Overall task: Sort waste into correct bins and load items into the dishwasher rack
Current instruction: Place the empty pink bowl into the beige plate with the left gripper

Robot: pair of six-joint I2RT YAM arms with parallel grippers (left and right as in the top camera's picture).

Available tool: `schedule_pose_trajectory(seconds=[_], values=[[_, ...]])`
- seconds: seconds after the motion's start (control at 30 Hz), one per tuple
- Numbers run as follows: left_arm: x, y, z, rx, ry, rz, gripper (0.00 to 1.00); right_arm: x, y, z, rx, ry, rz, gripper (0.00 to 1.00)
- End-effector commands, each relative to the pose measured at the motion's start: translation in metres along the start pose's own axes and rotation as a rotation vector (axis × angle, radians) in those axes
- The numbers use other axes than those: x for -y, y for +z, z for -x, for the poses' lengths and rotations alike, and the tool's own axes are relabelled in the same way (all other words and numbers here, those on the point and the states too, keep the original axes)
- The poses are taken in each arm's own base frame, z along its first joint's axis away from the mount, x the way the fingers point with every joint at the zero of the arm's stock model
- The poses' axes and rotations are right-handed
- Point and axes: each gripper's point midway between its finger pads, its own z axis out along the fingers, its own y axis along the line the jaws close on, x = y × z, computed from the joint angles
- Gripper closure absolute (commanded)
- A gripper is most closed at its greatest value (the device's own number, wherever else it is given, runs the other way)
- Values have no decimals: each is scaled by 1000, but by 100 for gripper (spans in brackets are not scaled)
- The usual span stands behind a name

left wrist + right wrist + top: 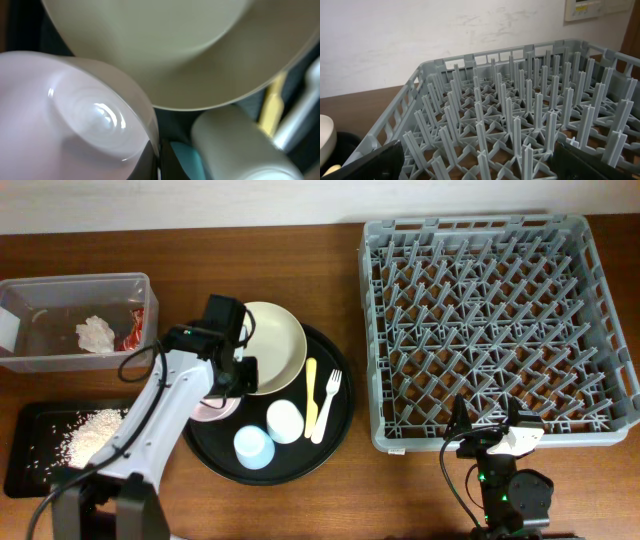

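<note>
The bowl [207, 413] is pink, and it is gripped by its rim in the left gripper [238, 376], which is clenched tight on it. The bowl is found at the left edge of the round tray [340, 425], just beside the plate [272, 345]. It is partly hidden under the left arm [160, 415]. In the left wrist view the bowl [75, 125] is seen very close, with the plate [165, 50] above it and the white cup [235, 145] to its right.

A white cup [284, 420], a blue cup [253, 446], a yellow knife [311, 395] and a white fork [328, 405] are also laid on the round tray.

The tissue [95, 334] and the red wrapper [134, 330] are kept in the clear tub [60, 285] at the far left. The rice [92, 432] is piled in the black tray [25, 470], which is set on the near side of the tub.

The big grey rack [495, 320] is placed on the right, near the round tray. The right gripper [487, 425] is seen by the near side of the rack. Its fingers [370, 162] are spread wide, and nothing is held between them.

Everything is set on a brown wooden table [300, 240]. Behind the rack [520, 120] a pale wall [420, 35] is seen, marked with a few scuffs. A small white box [585, 9] is fixed to the wall at the top right.
</note>
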Motion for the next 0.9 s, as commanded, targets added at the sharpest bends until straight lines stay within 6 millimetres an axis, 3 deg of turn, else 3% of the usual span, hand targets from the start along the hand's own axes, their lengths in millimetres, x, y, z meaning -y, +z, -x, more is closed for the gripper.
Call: schedule_pose_trajectory(seconds=[0.0,0.03,0.1,0.17,0.23,0.37,0.4,0.43,0.47,0.5,0.6,0.67,0.73,0.77,0.87], values=[[24,-62,30,176,46,-25,99,5,0,-2,-1,5,-24,2],[27,-67,33,192,56,-25,99,5,0,-2,-1,5,-24,2],[55,-79,54,299,131,-67,99,5,0,-2,-1,5,-24,2],[70,-74,70,351,184,-83,99,5,0,-2,-1,5,-24,2],[76,-54,78,333,190,-81,99,5,0,-2,-2,5,-24,2],[76,8,73,194,197,-39,99,5,0,-2,-1,5,-24,2],[76,15,72,178,197,-35,92,5,0,-2,-1,5,-24,2],[76,16,72,179,198,-34,69,5,0,-2,-1,5,-24,2],[77,12,76,193,197,-39,37,5,0,-2,-1,5,-24,2],[80,1,83,220,196,-47,17,5,0,-2,-1,5,-24,2],[85,-51,100,283,182,-72,13,5,0,-2,-2,5,-24,2],[75,-106,112,356,139,-79,7,5,0,-2,-1,5,-24,2],[42,-157,114,418,68,-64,5,5,0,-2,-1,5,-24,2],[22,-169,111,435,28,-34,1,5,0,-2,-1,5,-24,2],[-62,-194,88,435,-144,154,1,5,0,-2,-1,5,-24,2]])
